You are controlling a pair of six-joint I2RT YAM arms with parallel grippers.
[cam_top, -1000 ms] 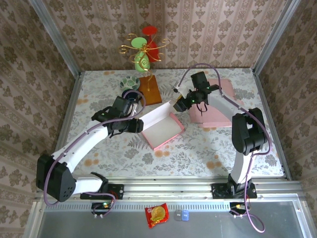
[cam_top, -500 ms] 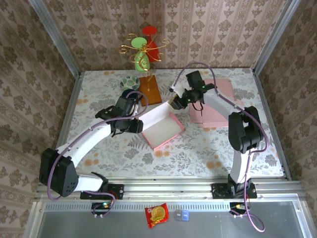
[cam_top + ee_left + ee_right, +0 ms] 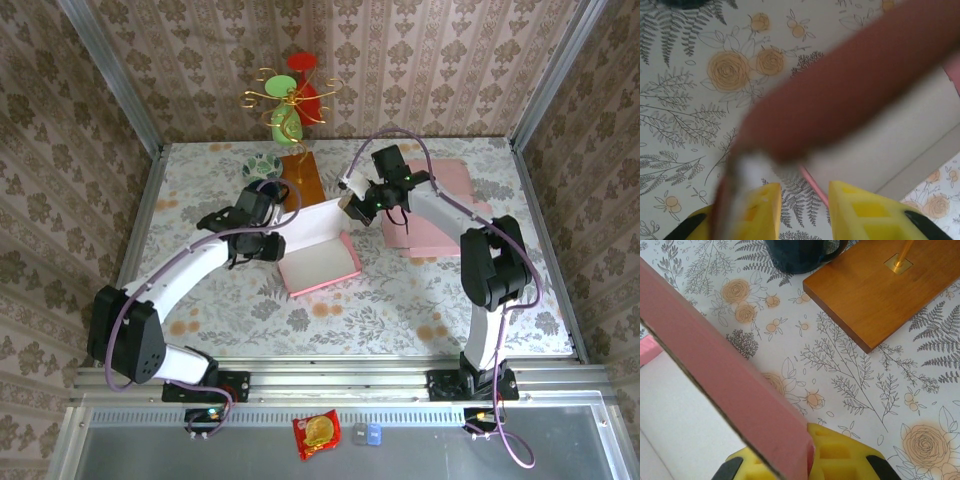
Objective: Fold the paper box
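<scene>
Both arms have drawn in since a second ago, and the pink box [image 3: 320,265] has slid slightly left, its long flap [image 3: 312,225] now more upright. It lies mid-surface [image 3: 200,290], long axis left to right, with the right end angled toward the back edge. At that end the right gripper [image 3: 350,203] is clamped on the flap. The left gripper [image 3: 272,246] straddles the other end, fingers apart.

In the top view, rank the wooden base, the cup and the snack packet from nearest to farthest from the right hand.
1. Wooden base, just left of the right hand.
2. Cup, farther left, past the base.
3. Snack packet, down on the near ledge.
</scene>
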